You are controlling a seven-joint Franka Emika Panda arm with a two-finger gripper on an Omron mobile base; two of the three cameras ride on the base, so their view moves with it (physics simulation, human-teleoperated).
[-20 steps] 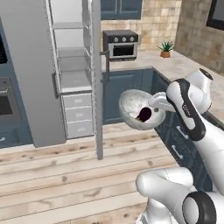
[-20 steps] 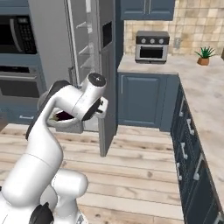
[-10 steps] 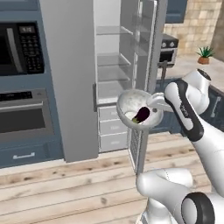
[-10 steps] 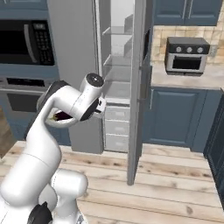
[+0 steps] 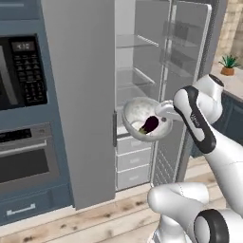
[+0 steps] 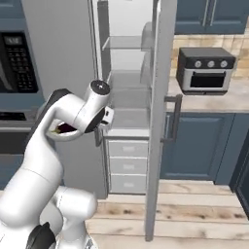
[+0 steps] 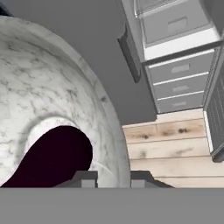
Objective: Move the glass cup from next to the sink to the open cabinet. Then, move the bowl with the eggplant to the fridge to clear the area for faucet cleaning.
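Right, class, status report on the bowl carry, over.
Gripper shut on bowl rim. Eggplant inside, bowl tilted. Fridge open ahead, door beside path.

Glossy white arm (image 5: 216, 156) here, rounded shells all the way up, with dark bands at the joints and a black strip down one link carrying small pale lettering. A grey disc caps the wrist joint (image 6: 99, 87). Two dark finger tips (image 7: 85, 178).

White-grey speckled bowl (image 5: 137, 114) holding a dark purple eggplant (image 5: 149, 124); grey steel fridge (image 5: 90, 85) with pale inner drawers (image 6: 127, 165); black microwave (image 5: 21, 71); blue-grey base cabinets (image 6: 194, 146); pale wooden floor (image 7: 166, 140).
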